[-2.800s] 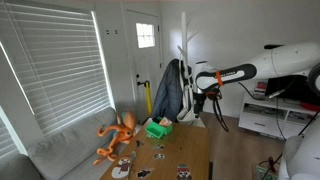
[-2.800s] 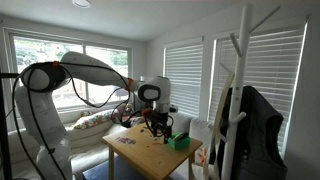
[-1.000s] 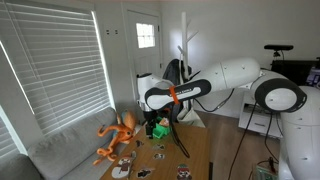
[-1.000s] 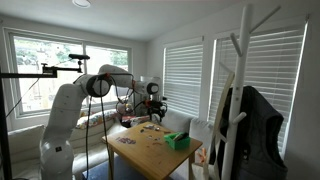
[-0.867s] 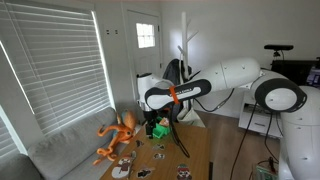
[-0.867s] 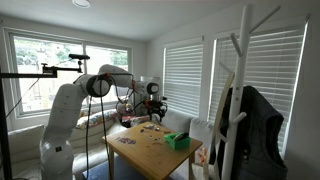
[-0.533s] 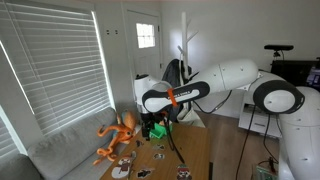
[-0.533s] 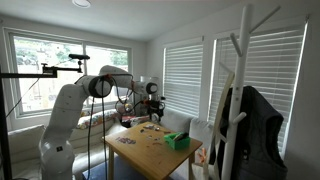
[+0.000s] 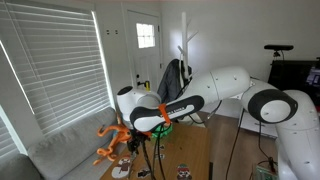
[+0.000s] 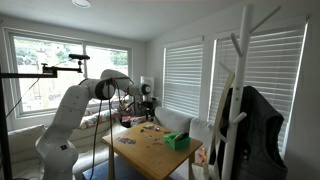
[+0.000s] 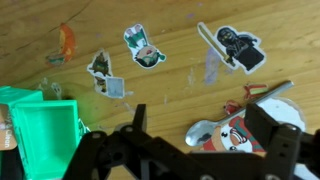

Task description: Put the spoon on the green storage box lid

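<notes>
Fingers (image 11: 275, 128) spread wide, nothing between them. The gripper (image 11: 205, 120) hangs low over the tabletop (image 11: 170, 95), pointing down at it; no contact made out in the wrist view.

Spoon (image 11: 210, 130) lies flat on the tabletop almost directly under the gap. Its bowl is near the middle of the opening, and the handle runs up and away toward the finger on the right of the wrist view. It seems to rest partly against a round cartoon-character sticker (image 11: 238, 138); whether it overlaps the sticker I cannot tell.

Judgement: the wide spread and low hover suit straddling the spoon before closing, so this reads as the approach to the pick, with no grasp made. The spoon lies thin and flat, so the fingers would need to come right down to the wood.

Green storage box lid (image 11: 38, 122) sits at the view's left edge, outside the fingers and well apart from the spoon. Once lifted, the carry is sideways across the opening.

Further out, more stickers (image 11: 142, 45) are scattered on the bare wood. In an exterior view the arm (image 9: 165, 112) bends down beside the orange toy (image 9: 112, 138). In an exterior view the green box (image 10: 178, 141) stands at the tabletop's far end, apart from the gripper (image 10: 147, 118).
</notes>
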### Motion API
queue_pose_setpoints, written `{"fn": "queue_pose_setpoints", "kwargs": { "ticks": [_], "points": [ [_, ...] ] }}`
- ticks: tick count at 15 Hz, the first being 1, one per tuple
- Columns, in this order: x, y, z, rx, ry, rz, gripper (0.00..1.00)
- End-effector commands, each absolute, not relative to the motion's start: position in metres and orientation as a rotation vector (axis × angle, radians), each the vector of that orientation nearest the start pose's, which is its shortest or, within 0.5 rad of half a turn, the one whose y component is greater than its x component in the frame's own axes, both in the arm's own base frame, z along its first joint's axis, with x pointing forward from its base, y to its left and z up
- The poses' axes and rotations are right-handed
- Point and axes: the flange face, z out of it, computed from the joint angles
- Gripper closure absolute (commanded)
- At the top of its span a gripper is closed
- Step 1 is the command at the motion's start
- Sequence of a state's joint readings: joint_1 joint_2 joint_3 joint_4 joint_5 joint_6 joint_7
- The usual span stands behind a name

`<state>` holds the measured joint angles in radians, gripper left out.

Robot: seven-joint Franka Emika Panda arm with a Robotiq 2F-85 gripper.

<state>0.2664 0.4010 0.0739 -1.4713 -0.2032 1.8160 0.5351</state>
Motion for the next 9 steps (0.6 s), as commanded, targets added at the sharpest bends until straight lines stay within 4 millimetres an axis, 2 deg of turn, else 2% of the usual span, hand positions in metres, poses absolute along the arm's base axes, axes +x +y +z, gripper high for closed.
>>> {"fn": "queue_pose_setpoints", "kwargs": {
  "ticks": [1, 4, 5, 6, 9],
  "points": [
    [0.644, 0.218, 0.435, -3.194, 0.494, -0.169, 0.0],
    [0.643, 0.227, 0.416, -3.115, 0.655, -0.26, 0.0],
    [0.643, 0.234, 0.408, -3.126, 0.603, -0.232, 0.0],
    [0.648, 0.226, 0.418, -3.159, 0.573, -0.238, 0.0],
    [0.646, 0.232, 0.407, -3.156, 0.569, -0.228, 0.0]
  ]
}}
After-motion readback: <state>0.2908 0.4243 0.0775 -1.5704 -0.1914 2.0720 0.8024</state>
